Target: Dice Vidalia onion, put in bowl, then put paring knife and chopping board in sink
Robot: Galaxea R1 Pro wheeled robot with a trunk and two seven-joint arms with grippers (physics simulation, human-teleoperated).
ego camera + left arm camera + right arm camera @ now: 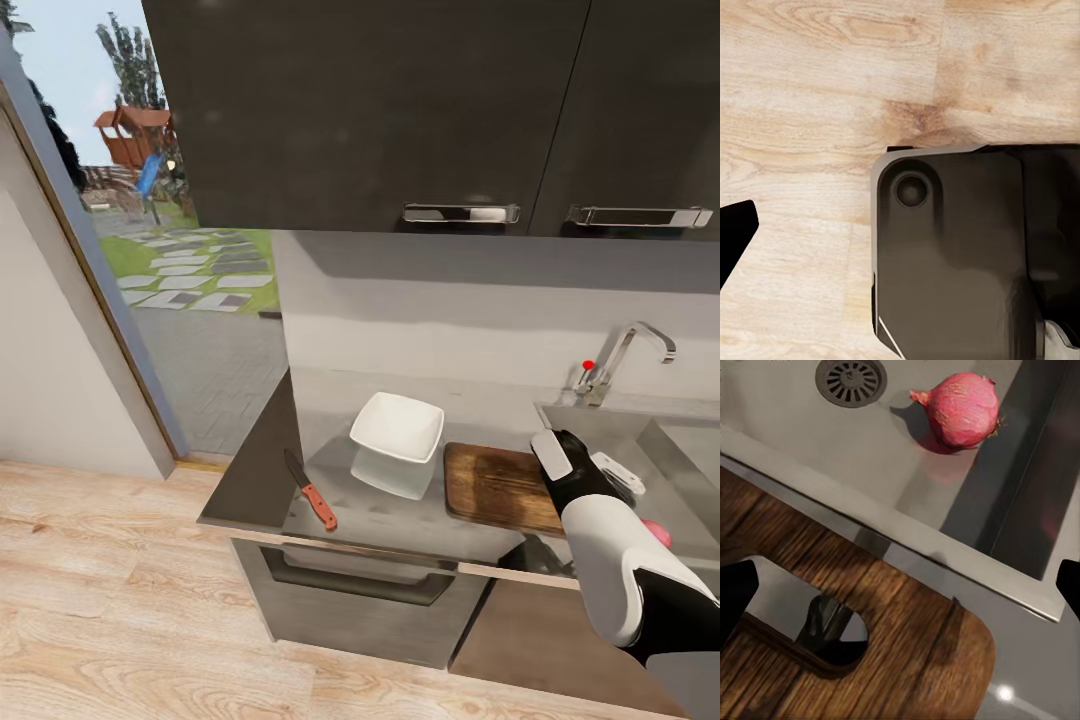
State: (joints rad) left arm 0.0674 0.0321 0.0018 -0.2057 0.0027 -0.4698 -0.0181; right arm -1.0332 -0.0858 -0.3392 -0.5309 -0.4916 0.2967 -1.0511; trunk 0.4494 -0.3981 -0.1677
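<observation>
The onion point(961, 409), reddish-pink here, lies in the grey sink point(810, 442) near the round drain; in the head view a pink bit of it point(657, 533) peeks out beside my right arm. My right gripper point(588, 462) hangs open over the right end of the wooden chopping board point(495, 485), by the sink's edge, with nothing between its fingers. The white square bowl point(397, 427) sits on the dark countertop point(255, 480) left of the board. Near the counter's front left corner rests the red-handled paring knife point(310, 490). My left gripper's one visible fingertip point(735, 232) points down at the floor.
A chrome tap point(620, 360) with a red knob stands behind the sink. Dark wall cabinets point(400, 110) hang above the counter. A glass door to the left shows a garden. Wood flooring point(832, 90) and my dark base point(960, 255) lie below the left wrist.
</observation>
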